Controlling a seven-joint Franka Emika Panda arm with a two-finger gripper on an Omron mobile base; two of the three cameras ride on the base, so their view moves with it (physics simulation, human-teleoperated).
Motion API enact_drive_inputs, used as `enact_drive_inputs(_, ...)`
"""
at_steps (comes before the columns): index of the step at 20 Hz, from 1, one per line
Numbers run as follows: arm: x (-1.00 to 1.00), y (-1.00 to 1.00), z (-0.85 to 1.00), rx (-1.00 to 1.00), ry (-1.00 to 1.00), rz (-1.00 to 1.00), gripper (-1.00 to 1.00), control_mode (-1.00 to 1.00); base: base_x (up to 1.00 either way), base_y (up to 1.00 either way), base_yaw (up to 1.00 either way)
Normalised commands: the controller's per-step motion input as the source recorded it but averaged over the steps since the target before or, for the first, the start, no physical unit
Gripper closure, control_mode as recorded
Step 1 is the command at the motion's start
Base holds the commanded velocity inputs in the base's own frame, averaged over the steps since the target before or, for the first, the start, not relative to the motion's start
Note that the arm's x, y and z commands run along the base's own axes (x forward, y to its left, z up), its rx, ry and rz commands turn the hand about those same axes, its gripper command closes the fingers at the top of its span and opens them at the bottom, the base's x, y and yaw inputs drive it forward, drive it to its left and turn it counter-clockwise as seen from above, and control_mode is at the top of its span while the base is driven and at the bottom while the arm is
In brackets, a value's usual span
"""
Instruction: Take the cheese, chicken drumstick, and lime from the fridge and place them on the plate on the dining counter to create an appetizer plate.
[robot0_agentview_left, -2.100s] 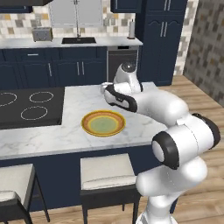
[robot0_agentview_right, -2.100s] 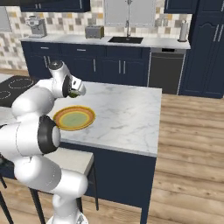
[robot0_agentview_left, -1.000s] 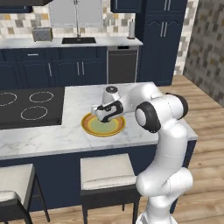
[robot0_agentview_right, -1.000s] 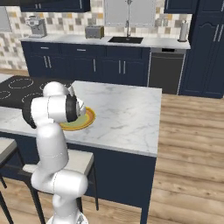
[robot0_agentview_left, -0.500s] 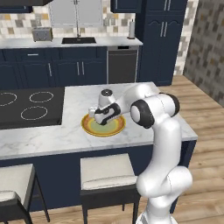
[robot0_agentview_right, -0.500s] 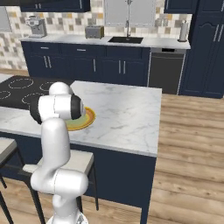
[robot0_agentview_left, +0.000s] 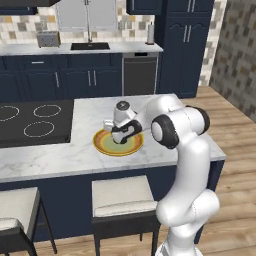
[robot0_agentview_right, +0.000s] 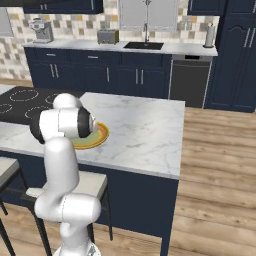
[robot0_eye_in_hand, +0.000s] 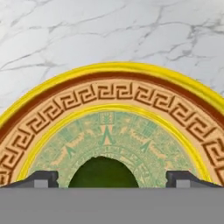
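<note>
The plate (robot0_eye_in_hand: 109, 94) is showing a bright yellow rim, a brown line, a tan band with a brown key pattern, and a pale green centre with figured motifs. The lime (robot0_eye_in_hand: 103, 173) is looking dark green. The dining counter (robot0_eye_in_hand: 87, 30) is showing white marble with grey veins, its base dark navy, its cooktop (robot0_agentview_left: 30, 122) black with white rings.

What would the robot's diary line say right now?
tool: open, low over plate | lime: on plate, between fingertips | counter: marble
</note>
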Motion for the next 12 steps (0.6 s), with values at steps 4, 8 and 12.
enact_drive_inputs(4,-0.88,-0.38,0.56,0.02,-0.12,-0.04,-1.0,-1.0,0.0,0.0,0.0)
enact_drive_inputs(8,-0.46,-0.56,0.94,0.19,-0.09,0.0,-1.0,-1.0,0.0,0.0,0.0)
enact_drive_inputs(12,-0.13,-0.63,1.0,0.3,-0.02,0.1,-1.0,-1.0,0.0,0.0,0.0)
